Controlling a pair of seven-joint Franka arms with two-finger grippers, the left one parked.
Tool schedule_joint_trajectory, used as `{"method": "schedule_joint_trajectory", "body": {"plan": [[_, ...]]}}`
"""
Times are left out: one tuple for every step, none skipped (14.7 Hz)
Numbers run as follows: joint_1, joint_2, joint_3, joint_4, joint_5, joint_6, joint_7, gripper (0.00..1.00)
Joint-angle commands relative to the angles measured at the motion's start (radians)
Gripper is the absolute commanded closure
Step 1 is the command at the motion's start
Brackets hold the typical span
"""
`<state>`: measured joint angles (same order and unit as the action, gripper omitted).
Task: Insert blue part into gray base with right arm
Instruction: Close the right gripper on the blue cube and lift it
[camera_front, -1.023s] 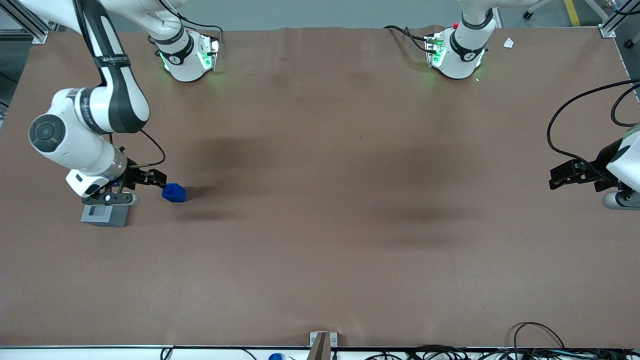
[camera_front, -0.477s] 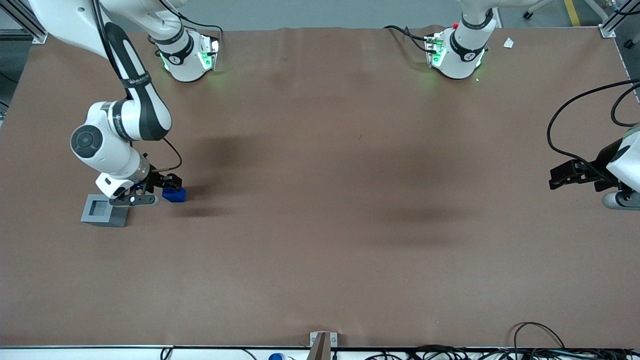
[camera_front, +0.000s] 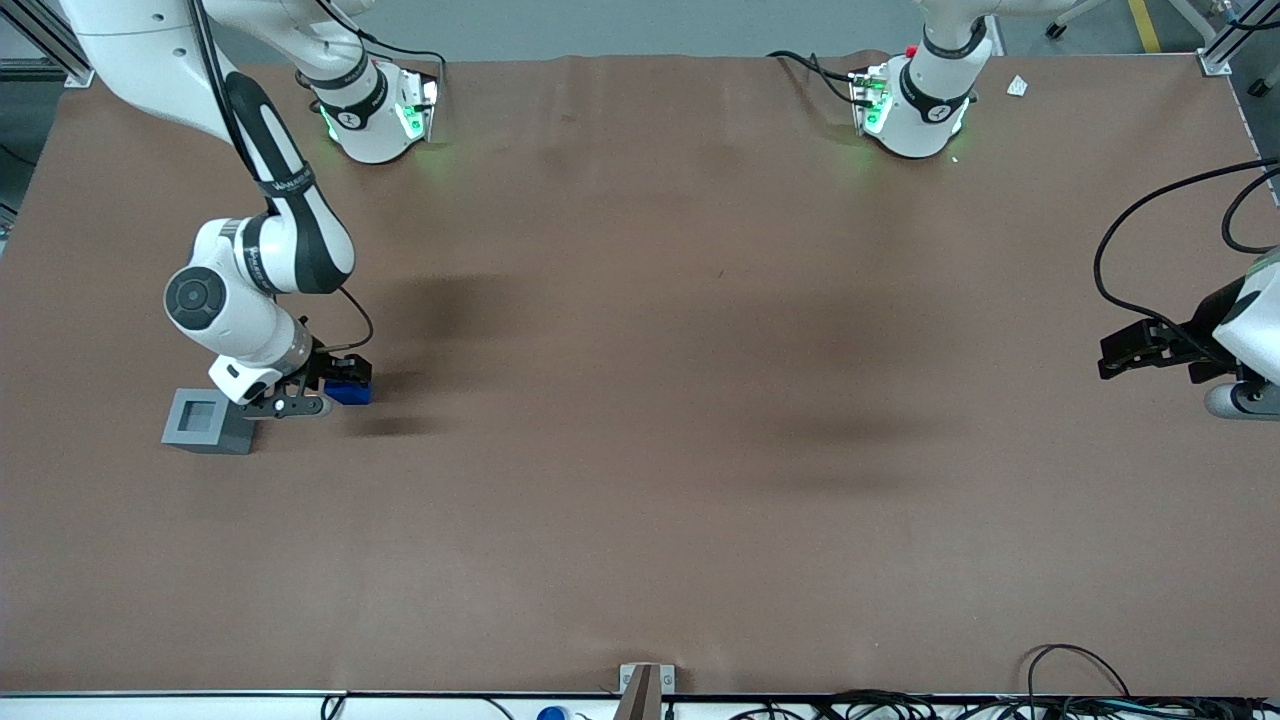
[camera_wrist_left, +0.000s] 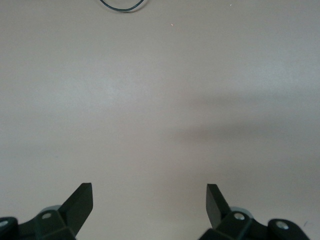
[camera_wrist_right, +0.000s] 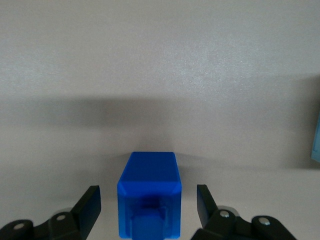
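Since a second ago my right arm (camera_front: 255, 275) has swung in from over the gray base toward the parked arm's end and dropped, so its gripper (camera_front: 335, 380) now sits down over the blue part (camera_front: 350, 392), which has not shifted on the counter (camera_front: 640, 450). From the right wrist view I see the blue part (camera_wrist_right: 149, 197) standing upright, its long axis running straight away from the wrist camera and its smaller step facing back toward the camera. It sits centred in the gap between my jaws, which stand apart with a sliver of counter showing on each side of the part, so nothing is clamped yet. Just beside the gripper, toward the working arm's end, the gray base (camera_front: 208, 422) rests with its square socket facing up, clear of the blue part.
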<state>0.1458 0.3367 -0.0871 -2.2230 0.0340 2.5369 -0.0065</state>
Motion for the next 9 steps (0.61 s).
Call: {"method": "schedule_joint_trajectory", "body": {"plan": [[0.005,0.005,-0.003,-0.017,-0.005,0.033,0.003,0.28],[0.005,0.005,-0.003,-0.017,-0.005,0.031,0.003,0.37],[0.005,0.005,-0.003,-0.017,-0.005,0.031,0.003,0.48],[0.005,0.005,-0.003,-0.017,-0.005,0.030,0.003,0.59],[0.005,0.004,-0.003,-0.017,-0.005,0.023,0.005,0.72],[0.002,0.004,-0.003,-0.017,-0.005,0.020,0.005,0.82],[-0.002,0.001,-0.003,-0.017,-0.005,0.017,0.006,0.89],[-0.006,-0.001,-0.005,-0.014,-0.005,0.007,0.006,0.93],[-0.009,-0.007,-0.006,-0.006,-0.005,-0.010,0.008,0.95]]}}
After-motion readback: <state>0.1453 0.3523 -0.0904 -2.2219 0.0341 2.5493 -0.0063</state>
